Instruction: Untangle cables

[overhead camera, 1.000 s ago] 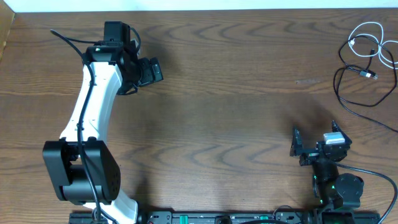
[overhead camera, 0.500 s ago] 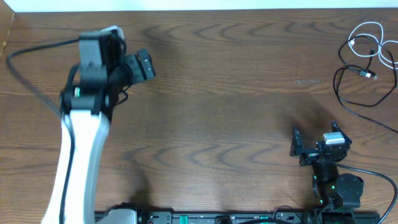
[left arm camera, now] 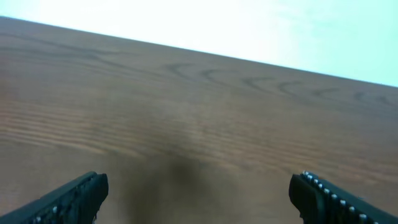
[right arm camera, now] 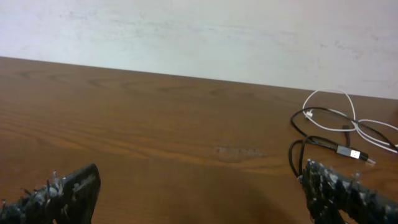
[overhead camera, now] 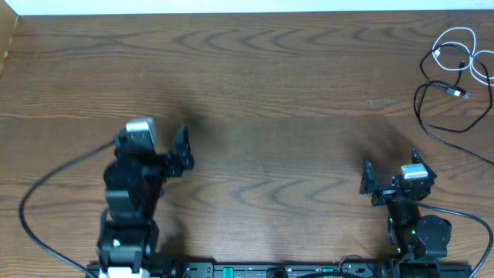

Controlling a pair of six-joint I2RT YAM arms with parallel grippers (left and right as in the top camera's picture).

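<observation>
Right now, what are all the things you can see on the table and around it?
table: 1, brown wood, fills the view
wall: 1, pale, behind the table's far edge
white cable: 1, white, looping at the far right corner
black cable: 1, black, at the same corner, crossing the white one and curving nearer the robot
left gripper: 1, black, near the left side, fingers apart, holding nothing
right gripper: 1, black, near the right side, fingers apart, holding nothing, short of the cables
</observation>
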